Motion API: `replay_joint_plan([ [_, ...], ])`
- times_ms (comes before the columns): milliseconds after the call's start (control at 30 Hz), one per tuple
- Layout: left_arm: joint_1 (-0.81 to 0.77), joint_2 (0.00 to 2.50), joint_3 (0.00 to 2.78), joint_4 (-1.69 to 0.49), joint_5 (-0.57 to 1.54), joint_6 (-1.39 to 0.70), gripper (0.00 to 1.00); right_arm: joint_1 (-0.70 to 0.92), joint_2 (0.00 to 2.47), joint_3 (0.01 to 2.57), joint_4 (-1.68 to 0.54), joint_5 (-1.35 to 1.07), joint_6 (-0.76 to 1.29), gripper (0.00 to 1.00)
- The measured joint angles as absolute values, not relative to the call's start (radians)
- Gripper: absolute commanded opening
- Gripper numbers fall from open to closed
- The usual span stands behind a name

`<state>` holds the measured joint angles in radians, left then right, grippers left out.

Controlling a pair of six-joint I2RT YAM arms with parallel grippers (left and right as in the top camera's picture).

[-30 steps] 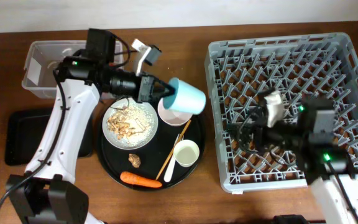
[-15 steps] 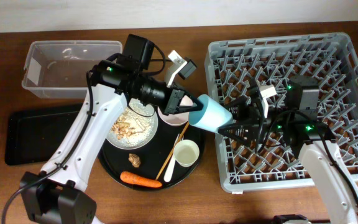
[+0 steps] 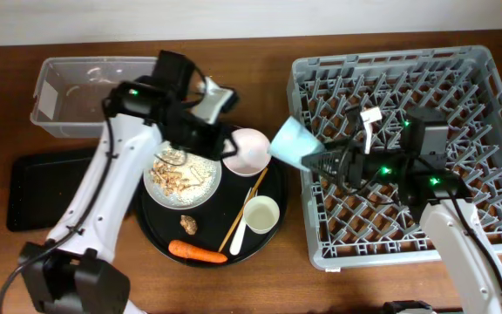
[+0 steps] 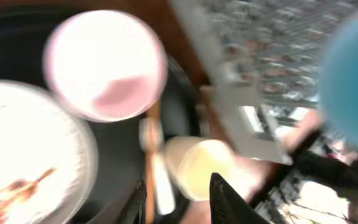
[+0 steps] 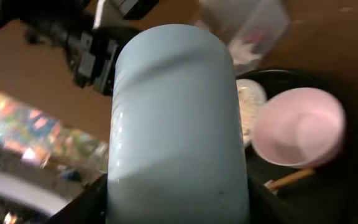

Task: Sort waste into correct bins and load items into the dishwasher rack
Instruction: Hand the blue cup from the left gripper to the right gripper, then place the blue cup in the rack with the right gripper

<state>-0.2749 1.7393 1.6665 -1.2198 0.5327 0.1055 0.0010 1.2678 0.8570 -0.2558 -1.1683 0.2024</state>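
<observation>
My right gripper (image 3: 310, 157) is shut on the light blue cup (image 3: 291, 141) and holds it tilted in the air at the left edge of the grey dishwasher rack (image 3: 408, 70). The cup fills the right wrist view (image 5: 176, 118), between both fingers. My left gripper (image 3: 225, 142) is open and empty above the pale pink bowl (image 3: 247, 151); its tips show in the left wrist view (image 4: 176, 205). The white plate (image 3: 159, 187) holds rice scraps (image 3: 181, 173). A brown lump (image 3: 188, 225), a carrot (image 3: 197, 253), the cream cup (image 3: 261, 214), the white spoon (image 3: 238, 237) and the chopsticks (image 3: 247, 208) lie nearby.
All these sit on a large round black tray (image 3: 151, 228). The clear tub (image 3: 68, 96) stands at the back left, with the shallow black tray (image 3: 33, 187) in front of it. No red-and-white wrapper shows.
My left gripper carried the blue cup right to the rack's edge, let it go and drew back left. My right gripper reached left and closed on the cup.
</observation>
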Motion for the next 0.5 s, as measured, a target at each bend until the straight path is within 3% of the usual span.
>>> replay_joint_plan([
  [100,-0.169,1.739,1.666,-1.237,0.408,0.084,0.33,0.001,1.150,0.923,-0.636,-0.760,0.234,0.20],
  [200,-0.111,1.739,1.666,-1.261,0.331,0.081,0.33,-0.082,1.134,1.213,-1.051,-0.355,0.186,0.20],
  [333,-0.104,1.739,1.666,-1.258,0.298,0.081,0.33,-0.365,1.203,1.335,-1.111,-0.084,0.091,0.17],
  [500,-0.104,1.739,1.666,-1.258,0.298,0.081,0.33,-0.628,1.455,1.339,-1.148,-0.009,0.103,0.16],
])
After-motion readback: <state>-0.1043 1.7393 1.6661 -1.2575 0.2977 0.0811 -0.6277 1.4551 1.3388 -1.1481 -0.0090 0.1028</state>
